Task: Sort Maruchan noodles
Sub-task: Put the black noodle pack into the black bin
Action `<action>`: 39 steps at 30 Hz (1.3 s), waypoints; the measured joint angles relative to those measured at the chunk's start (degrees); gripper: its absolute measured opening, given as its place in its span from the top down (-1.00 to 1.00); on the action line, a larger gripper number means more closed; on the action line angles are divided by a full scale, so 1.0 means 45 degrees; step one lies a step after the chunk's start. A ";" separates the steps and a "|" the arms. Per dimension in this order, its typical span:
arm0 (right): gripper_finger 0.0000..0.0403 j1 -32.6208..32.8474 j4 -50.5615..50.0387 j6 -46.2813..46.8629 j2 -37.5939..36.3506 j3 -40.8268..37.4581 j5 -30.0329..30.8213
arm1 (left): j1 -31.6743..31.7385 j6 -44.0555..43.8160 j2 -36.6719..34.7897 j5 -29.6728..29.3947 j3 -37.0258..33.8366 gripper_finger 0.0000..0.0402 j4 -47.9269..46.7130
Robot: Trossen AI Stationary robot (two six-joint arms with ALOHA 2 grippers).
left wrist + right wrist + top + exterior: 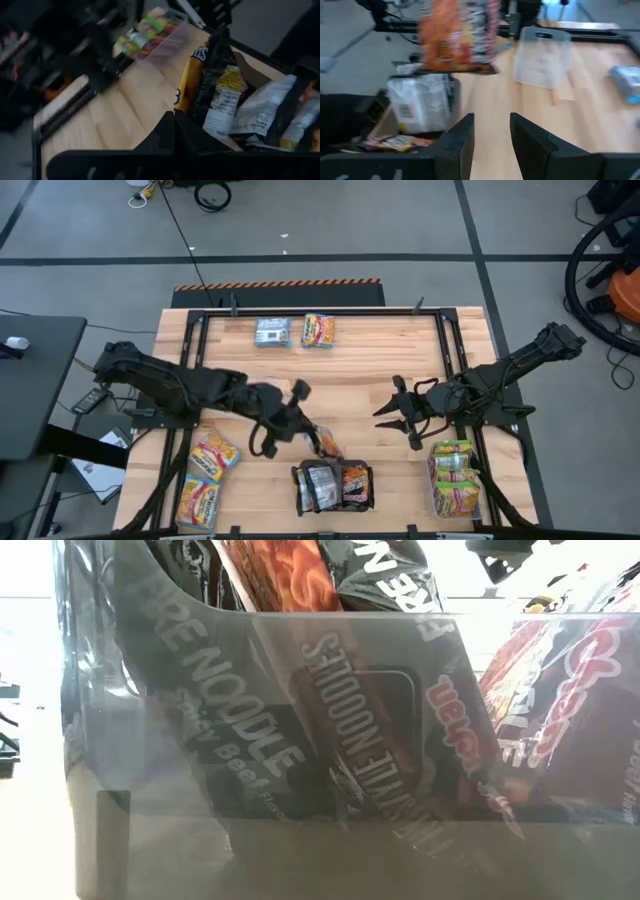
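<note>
The left gripper (318, 438) is closed on an orange-and-dark noodle packet (327, 444) and holds it just above the middle tub (333, 486) at the near edge of the table (350, 375). In the left wrist view the packets in the middle tub show a yellow side, a dark side and a white label with small print that I cannot read. The right gripper (398, 420) stands over the bare wood to the right of the middle, its fingers (462, 137) apart with a gap between them, and it holds nothing. In the low view, very close to the camera, the clear wall of the middle tub (300, 840) shows dark packets (350, 730) standing inside; on them I can read "FIRE NOODLE", "Spicy Beef" and "STYLE NOODLES", and a red brand word at the right side that is not clear. At the near left corner, yellow-orange packets (207, 473) lie on the table. At the near right corner, yellow-green packets (455, 477) fill another tub. At the far edge of the table, well apart from both arms, a blue-silver packet (272, 332) and an orange-yellow packet (318, 331) lie side by side; their writing is too small to read.
</note>
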 joint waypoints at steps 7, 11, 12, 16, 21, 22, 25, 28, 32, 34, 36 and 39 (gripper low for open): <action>0.35 -0.0065 -0.1382 -0.0841 -0.0887 0.0002 0.2711 | -0.0950 0.2204 0.1149 0.0390 -0.0005 1.00 0.1972; 0.35 -0.0331 -0.1433 -0.1079 -0.1012 0.0002 0.3504 | -0.1242 0.3005 0.1879 0.0906 -0.0005 1.00 0.3183; 0.35 -0.0407 -0.1390 -0.1078 -0.1012 0.0002 0.3500 | -0.1245 0.3054 0.2108 0.1119 -0.0005 1.00 0.3418; 0.35 -0.0588 -0.1397 -0.0794 -0.0939 0.0002 0.3281 | -0.1174 0.3098 0.2941 0.1315 -0.0005 1.00 0.3879; 0.35 -0.0597 -0.1428 -0.0455 -0.0876 0.0002 0.3010 | -0.0956 0.2716 0.3750 0.1725 -0.0005 1.00 0.4039; 0.35 -0.0597 -0.1429 -0.0383 -0.0876 0.0002 0.3005 | -0.0926 0.2648 0.3852 0.1922 -0.0005 1.00 0.4024; 0.35 -0.0597 -0.1429 -0.0306 -0.0876 0.0002 0.2753 | -0.0937 0.2038 0.4012 0.2272 -0.0005 1.00 0.4067; 0.35 -0.0597 -0.1429 -0.0306 -0.0876 0.0002 0.2718 | -0.0898 0.1657 0.4016 0.2325 -0.0005 1.00 0.3807; 0.35 -0.0597 -0.1424 -0.0306 -0.0876 0.0002 0.2718 | -0.0732 0.1084 0.4019 0.2367 -0.0005 1.00 0.3523; 0.35 -0.0597 -0.1424 -0.0304 -0.0876 0.0002 0.2718 | -0.0566 0.0693 0.4036 0.2687 -0.0030 1.00 0.3431; 0.35 -0.0597 -0.1417 -0.0306 -0.0874 0.0002 0.2718 | -0.0357 0.0372 0.4272 0.3027 -0.0049 1.00 0.3469; 0.35 -0.0597 -0.1395 -0.0301 -0.0871 0.0002 0.2718 | -0.0135 0.0101 0.4773 0.3357 -0.0087 1.00 0.3399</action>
